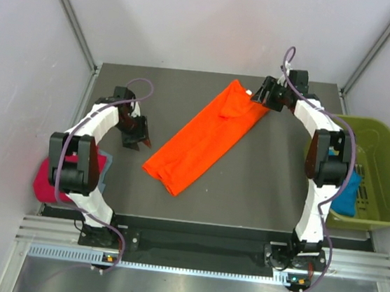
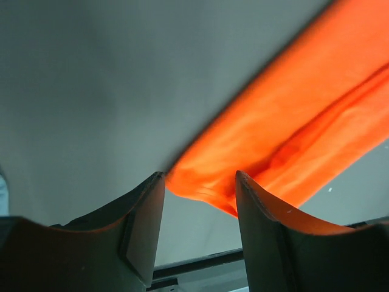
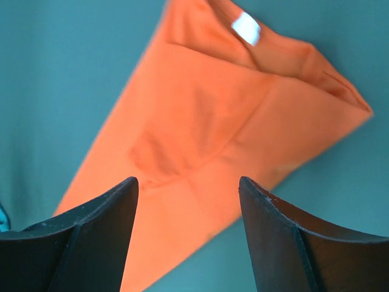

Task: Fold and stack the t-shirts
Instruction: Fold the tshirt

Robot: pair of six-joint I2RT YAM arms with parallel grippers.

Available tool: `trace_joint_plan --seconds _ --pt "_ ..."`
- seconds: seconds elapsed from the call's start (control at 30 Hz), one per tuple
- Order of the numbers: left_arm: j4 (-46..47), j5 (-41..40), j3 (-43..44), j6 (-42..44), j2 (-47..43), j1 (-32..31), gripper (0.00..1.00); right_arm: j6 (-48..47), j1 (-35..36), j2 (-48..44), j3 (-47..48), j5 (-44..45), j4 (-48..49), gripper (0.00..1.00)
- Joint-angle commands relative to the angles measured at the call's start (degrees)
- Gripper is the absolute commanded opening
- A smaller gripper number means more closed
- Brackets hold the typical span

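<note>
**Orange tee (image 1: 206, 137) lies folded long on the dark table (image 1: 267, 189); both grippers open**

From above I see a matte grey table, boxed by pale walls (image 1: 195, 19) with metal struts in the far corners. A ribbed metal rail (image 1: 190, 248) runs along the near edge where the arm bases sit. The orange tee lies as a narrow diagonal strip across the middle, collar end far right and hem end near left.

The left gripper (image 1: 138, 139) sits just beside the hem end. The right gripper (image 1: 265, 96) is at the collar end, not touching the cloth.

Only the top view shows the rest. A pink tee (image 1: 44, 182) lies at the table's left edge with a grey-blue tee (image 1: 108, 163) next to it, both largely hidden by the left arm. An olive bin (image 1: 382, 174) off the right side holds a teal tee (image 1: 347, 199).

The left wrist view adds the rounded hem corner showing in the gap between parted fingers (image 2: 143, 225), nothing gripped. The right wrist view shows the white tag (image 3: 246, 27) inside the collar and wide-spread fingers (image 3: 109, 213) with cloth showing between them.
</note>
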Motion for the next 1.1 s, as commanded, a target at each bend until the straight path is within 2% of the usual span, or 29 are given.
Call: trace_joint_plan --seconds 0.0,0.33,0.47,0.5,0.57,0.7,0.8,0.83,0.87,0.9,0.97,1.07 --pt "-0.6 -0.6 -1.1 0.6 1.1 1.4 0.55 1.5 -1.5 1.9 0.7 -0.5 0.7 0.68" --pt "-0.3 1.5 -2.4 1.0 6.6 1.5 0.54 2.4 -3.4 7.5 2.5 -0.1 0.2 0.67" --pt "-0.5 3.7 -2.3 1.0 9.3 1.5 0.48 3.3 -3.4 7.9 2.1 0.7 -0.1 0.67" --pt "-0.7 3.8 -2.2 1.0 10.2 1.5 0.42 3.2 -3.5 8.4 2.4 0.7 -0.1 0.66" --pt "-1.0 3.8 -1.8 0.9 10.9 1.5 0.37 3.3 -3.5 9.3 3.0 1.4 -0.2 0.63" --pt "-1.3 4.0 -2.3 1.1 11.6 1.5 0.24 3.1 -3.4 12.4 6.3 3.3 -0.7 0.44" --pt "-1.2 4.6 -3.5 0.9 11.3 1.5 0.17 2.9 -3.0 14.0 8.3 4.4 -0.8 0.42" --pt "-1.1 4.8 -3.9 0.9 11.1 1.5 0.14 2.7 -2.9 14.3 8.7 4.5 -0.7 0.37" --pt "-1.3 5.1 -4.4 0.9 10.9 1.4 0.06 2.2 -2.7 14.6 9.5 4.7 -0.6 0.33" --pt "-1.2 5.4 -4.7 1.0 10.4 1.3 0.01 2.2 -2.5 15.2 9.8 5.4 -0.8 0.23" --pt "-1.6 5.7 -5.5 0.9 9.8 1.4 0.0 2.0 -2.0 15.7 11.0 6.1 -0.8 0.12" --pt "-1.8 6.7 -7.2 0.1 8.0 1.1 0.0 1.9 -1.5 17.1 14.0 7.0 -0.5 0.06"
